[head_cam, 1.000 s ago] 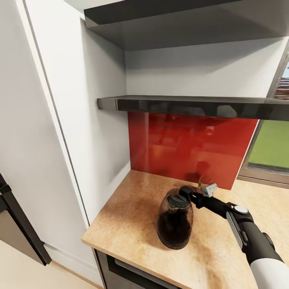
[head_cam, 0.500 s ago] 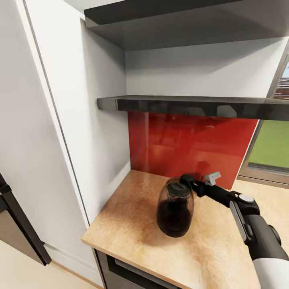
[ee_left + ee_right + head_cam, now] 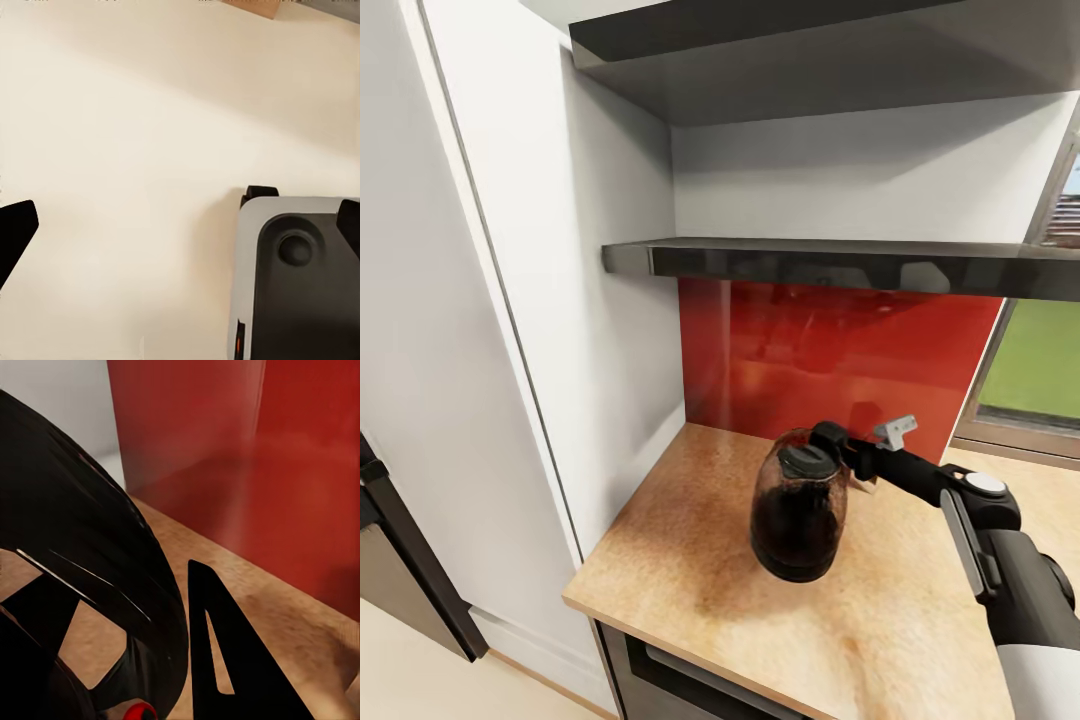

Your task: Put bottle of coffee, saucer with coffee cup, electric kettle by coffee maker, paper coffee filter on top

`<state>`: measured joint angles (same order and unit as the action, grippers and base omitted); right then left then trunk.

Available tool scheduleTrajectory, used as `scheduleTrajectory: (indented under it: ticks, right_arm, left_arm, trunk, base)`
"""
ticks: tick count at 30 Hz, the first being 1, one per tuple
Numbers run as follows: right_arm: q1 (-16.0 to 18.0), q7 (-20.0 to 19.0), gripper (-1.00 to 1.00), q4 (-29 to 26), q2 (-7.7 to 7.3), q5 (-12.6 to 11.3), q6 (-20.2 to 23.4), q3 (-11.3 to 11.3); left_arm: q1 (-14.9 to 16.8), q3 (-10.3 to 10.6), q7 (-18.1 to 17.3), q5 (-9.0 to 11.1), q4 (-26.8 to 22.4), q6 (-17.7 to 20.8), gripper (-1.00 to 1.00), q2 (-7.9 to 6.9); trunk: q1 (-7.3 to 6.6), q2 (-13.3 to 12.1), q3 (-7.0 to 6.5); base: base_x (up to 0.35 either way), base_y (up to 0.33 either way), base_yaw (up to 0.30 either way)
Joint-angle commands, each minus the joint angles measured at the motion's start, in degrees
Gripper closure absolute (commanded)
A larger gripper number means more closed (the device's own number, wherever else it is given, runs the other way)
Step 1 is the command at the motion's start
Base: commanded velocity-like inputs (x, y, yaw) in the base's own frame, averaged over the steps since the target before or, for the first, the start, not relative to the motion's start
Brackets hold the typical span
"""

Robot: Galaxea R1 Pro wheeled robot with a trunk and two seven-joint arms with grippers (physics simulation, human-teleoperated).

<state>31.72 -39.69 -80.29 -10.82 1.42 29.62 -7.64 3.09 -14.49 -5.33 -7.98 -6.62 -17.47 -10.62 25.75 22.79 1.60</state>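
Electric kettle (image 3: 798, 517) shifted slightly toward red backsplash (image 3: 840, 365), tilted, right gripper (image 3: 838, 447) clamped on its handle, above kitchen countertop (image 3: 690, 560).

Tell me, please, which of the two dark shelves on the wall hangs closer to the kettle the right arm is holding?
The lower shelf, directly above the red backsplash, is closer to the electric kettle; the upper shelf sits well above it.

The electric kettle (image 3: 798, 518), a rounded clear-glass jug with dark contents, black base and black lid, is held just above the light tan wood-look surface (image 3: 690, 560) near its left end, tilted slightly. Its black handle side faces the red back panel. Above it, the thin dark kitchen shelf (image 3: 810, 262) juts from the white wall.
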Motion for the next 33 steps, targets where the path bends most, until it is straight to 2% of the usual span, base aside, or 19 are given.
scheduleTrajectory:
  ticks: [1,24,31,33]
  right_arm:
    - [0.08,-0.39,1.0,-0.06,0.1,0.0,0.43,-0.01]
    - [0.09,-0.3,1.0,-0.17,0.45,-0.04,1.76,0.16]
    - [0.07,-0.21,1.0,-0.59,0.45,-0.02,1.98,0.09]
    - [0.08,-0.24,1.0,-0.63,0.45,-0.04,3.26,0.09]
  left_arm:
    - [0.08,-0.52,-0.21,-0.6,0.04,-0.2,-1.0,-0.01]
    - [0.08,-0.28,-0.21,-0.69,0.03,-0.25,-1.0,0.36]
    - [0.08,-0.27,-0.21,-0.72,0.03,-0.29,-1.0,0.5]
    - [0.08,-0.27,-0.21,-0.72,0.03,-0.29,-1.0,0.51]
  trunk:
    - [0.04,0.14,0.13]
    - [0.04,0.14,0.13]
    - [0.04,0.14,0.13]
    - [0.04,0.14,0.13]
  base:
    - [0.0,0.0,0.0]
    - [-0.001,0.0,0.0]
    - [-0.255,0.0,0.0]
    - [-0.331,0.0,0.0]
